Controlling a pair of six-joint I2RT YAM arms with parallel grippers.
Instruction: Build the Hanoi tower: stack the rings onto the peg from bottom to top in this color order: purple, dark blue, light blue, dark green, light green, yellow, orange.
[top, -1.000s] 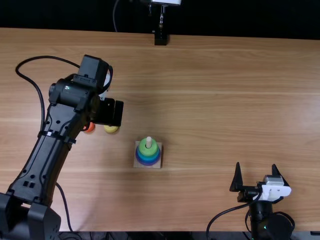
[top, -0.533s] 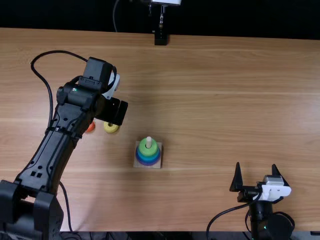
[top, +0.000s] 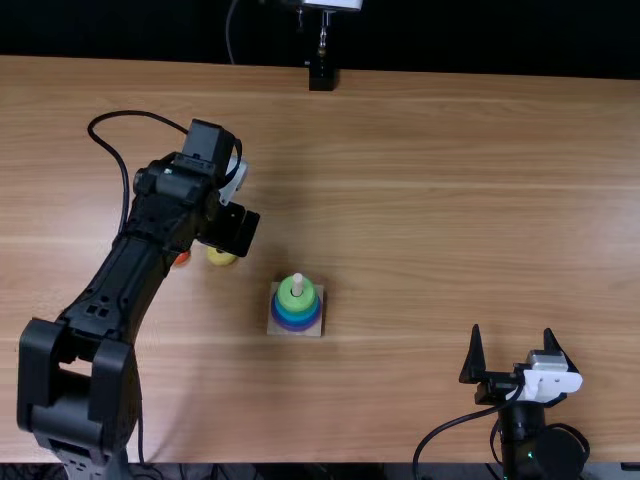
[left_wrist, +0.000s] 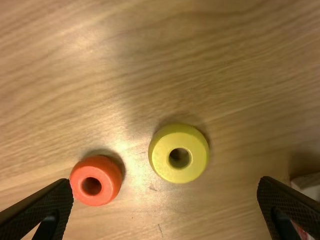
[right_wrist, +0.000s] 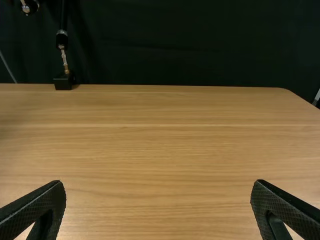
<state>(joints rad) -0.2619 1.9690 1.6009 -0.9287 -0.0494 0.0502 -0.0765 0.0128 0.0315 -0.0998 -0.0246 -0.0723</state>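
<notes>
Seen from above, the wooden surface (top: 440, 180) carries a partly built Hanoi tower, with the left gripper (top: 234, 231) above and beyond it, to its left, and the right gripper (top: 512, 333) low over the near right part. The peg (top: 297, 280) rises upright from a square, pale base (top: 274, 324), its tip exposed above the stack. A light green ring (top: 296, 300) forms the uppermost layer; wider blue bands (top: 299, 317) show beneath it, and a purple ring (top: 298, 329) lies lowest, next to the base. Whether a dark green ring is present among these layers cannot be told. Two rings lie loose on the surface, to the left of the tower and slightly farther from the near edge: the yellow ring (left_wrist: 164, 157), nearer the tower, and the smaller orange ring (left_wrist: 108, 184), just beside it but not touching. Both rest flat, with their central holes facing upward. In the left wrist view the left jaws stand wide apart, clamped on nothing, with both loose rings on the surface below. The right jaws are likewise spread, with nothing held between them. At the far edge of the surface stands a small black mount (top: 321, 78), before a dark backdrop (right_wrist: 190, 40).
</notes>
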